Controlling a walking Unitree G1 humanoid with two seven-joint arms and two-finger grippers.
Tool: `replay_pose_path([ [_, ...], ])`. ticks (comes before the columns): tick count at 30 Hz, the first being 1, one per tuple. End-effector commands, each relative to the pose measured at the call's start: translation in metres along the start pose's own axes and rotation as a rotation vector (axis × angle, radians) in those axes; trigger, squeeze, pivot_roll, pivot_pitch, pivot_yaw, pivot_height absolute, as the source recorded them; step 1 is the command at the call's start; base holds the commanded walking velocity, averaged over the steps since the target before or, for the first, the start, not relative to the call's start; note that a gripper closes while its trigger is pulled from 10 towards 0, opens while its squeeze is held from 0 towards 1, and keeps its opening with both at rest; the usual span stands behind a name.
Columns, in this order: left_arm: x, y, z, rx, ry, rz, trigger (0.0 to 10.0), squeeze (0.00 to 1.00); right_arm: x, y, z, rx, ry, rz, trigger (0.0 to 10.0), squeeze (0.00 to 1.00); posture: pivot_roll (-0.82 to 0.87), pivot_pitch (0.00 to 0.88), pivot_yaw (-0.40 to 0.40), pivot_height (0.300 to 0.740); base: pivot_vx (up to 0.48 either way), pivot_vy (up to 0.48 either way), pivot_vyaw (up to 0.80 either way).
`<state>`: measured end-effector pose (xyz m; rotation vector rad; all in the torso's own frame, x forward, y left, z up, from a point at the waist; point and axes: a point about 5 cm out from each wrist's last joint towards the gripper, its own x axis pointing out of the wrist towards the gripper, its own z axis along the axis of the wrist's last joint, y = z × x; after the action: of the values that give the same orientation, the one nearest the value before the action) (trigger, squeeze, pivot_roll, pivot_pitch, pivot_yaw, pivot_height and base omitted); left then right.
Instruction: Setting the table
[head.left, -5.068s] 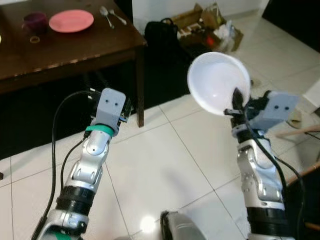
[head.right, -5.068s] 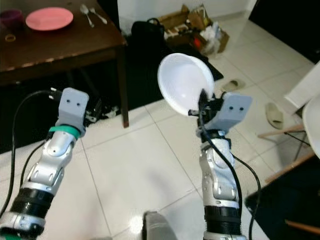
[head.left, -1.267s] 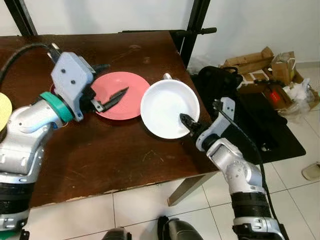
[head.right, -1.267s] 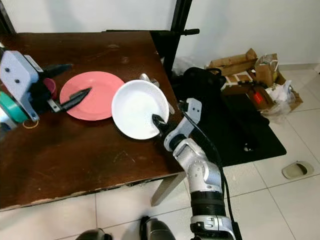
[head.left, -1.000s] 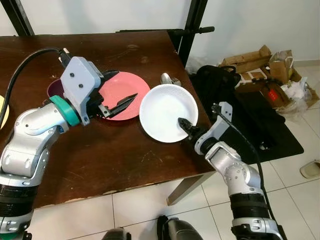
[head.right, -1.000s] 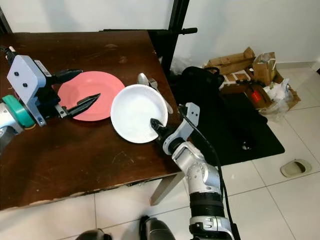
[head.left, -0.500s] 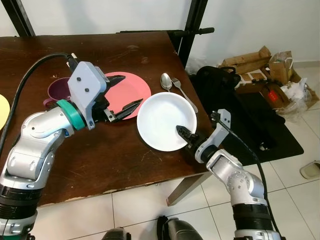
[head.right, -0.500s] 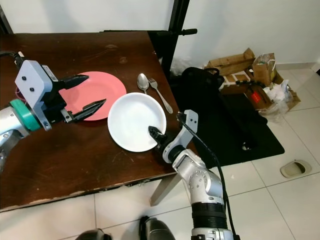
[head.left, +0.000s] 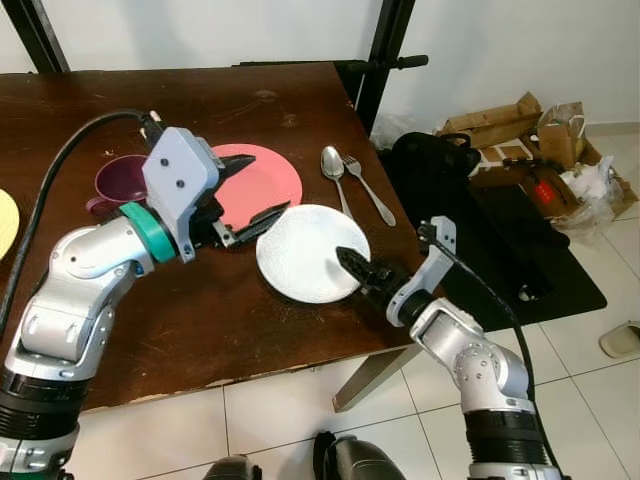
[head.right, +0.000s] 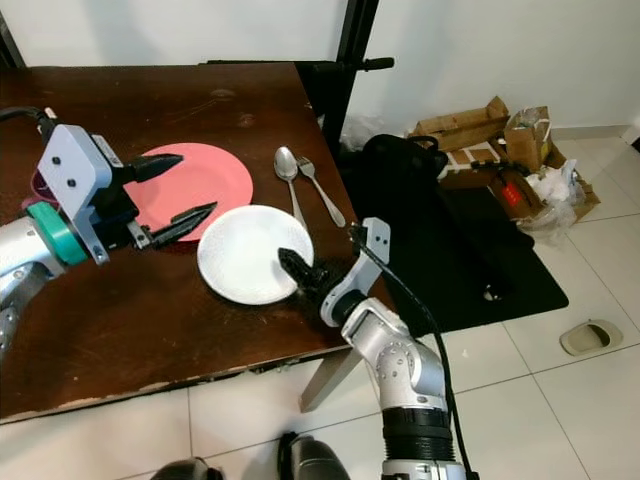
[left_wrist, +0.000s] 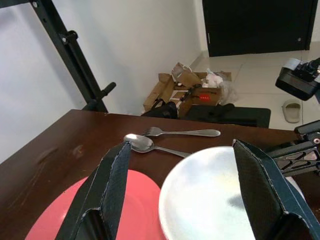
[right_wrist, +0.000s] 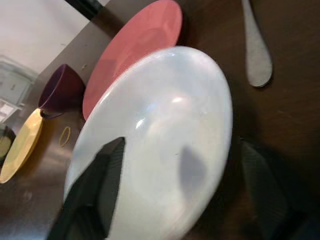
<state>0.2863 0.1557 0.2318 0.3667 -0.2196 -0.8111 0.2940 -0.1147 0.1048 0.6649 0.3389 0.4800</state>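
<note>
White and round, the bowl (head.left: 308, 252) sits on the dark brown worktop (head.left: 200, 330), near the edge at 5 o'clock. My right claw (head.left: 352, 268) is at the bowl's rim on the 4 o'clock side. In my right wrist view the two fingers look spread wide, one over the bowl and one off to the side, so I think this claw is open and not gripping.

My left claw (head.left: 245, 190) hangs open over the spot where the pink plate (head.left: 262, 180) and the bowl meet. It holds nothing.

The pink plate is at 10 o'clock from the bowl, and the two look like they touch or overlap a bit. A purple cup (head.left: 122, 180) is at 9 o'clock from the plate. A spoon (head.left: 335, 170) and a fork (head.left: 366, 185) lie side by side at 1 o'clock from the bowl.

What could go wrong? If I pull my right claw back and a finger catches the rim, the bowl could slide off the edge and break. If my left claw drops down, it could bump the bowl or push the plate into the cup. A push toward 1 o'clock would knock the spoon crooked.
</note>
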Motion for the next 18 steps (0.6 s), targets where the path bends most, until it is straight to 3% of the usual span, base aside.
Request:
replay_pose_path([
  [1,0.000,-0.003,-0.006,-0.003,0.021,-0.006,10.0,0.00,-0.004,-0.002,-0.002,0.002,0.007,-0.004,10.0,1.00,0.03,0.007,-0.058,0.740,0.000,0.000,0.00],
  [7,0.001,-0.004,-0.007,-0.003,0.023,-0.007,10.0,0.00,-0.005,-0.002,-0.001,-0.001,0.007,0.003,10.0,1.00,0.03,0.009,-0.056,0.740,0.000,0.000,0.00],
  [8,0.002,-0.004,-0.007,-0.002,0.024,-0.008,10.0,0.00,-0.007,-0.001,-0.001,-0.014,0.011,0.012,10.0,0.89,0.02,0.010,-0.055,0.740,0.000,0.000,0.00],
  [9,0.002,-0.004,-0.007,-0.002,0.024,-0.008,10.0,0.00,-0.007,-0.001,-0.001,-0.014,0.011,0.012,10.0,0.89,0.02,0.010,-0.055,0.740,0.000,0.000,0.00],
  [10,0.002,-0.005,-0.007,-0.002,0.024,-0.009,10.0,0.00,-0.009,-0.001,-0.001,-0.024,0.012,0.015,10.0,0.00,0.02,0.011,-0.056,0.740,0.000,0.000,0.00],
  [13,0.003,-0.005,-0.007,-0.003,0.024,-0.010,10.0,0.00,-0.011,-0.001,0.000,-0.031,0.013,0.016,10.0,0.00,0.02,0.011,-0.056,0.740,0.000,0.000,0.00],
  [16,0.007,-0.007,-0.011,-0.027,0.017,0.018,10.0,0.00,-0.034,-0.016,0.021,-0.156,-0.079,-0.073,10.0,0.00,0.01,0.014,-0.049,0.740,0.000,0.000,0.00],
  [18,0.009,-0.008,-0.012,-0.033,0.015,0.031,10.0,0.00,-0.042,-0.019,0.028,-0.177,-0.111,-0.095,10.0,0.00,0.00,0.013,-0.043,0.740,0.000,0.000,0.00],
])
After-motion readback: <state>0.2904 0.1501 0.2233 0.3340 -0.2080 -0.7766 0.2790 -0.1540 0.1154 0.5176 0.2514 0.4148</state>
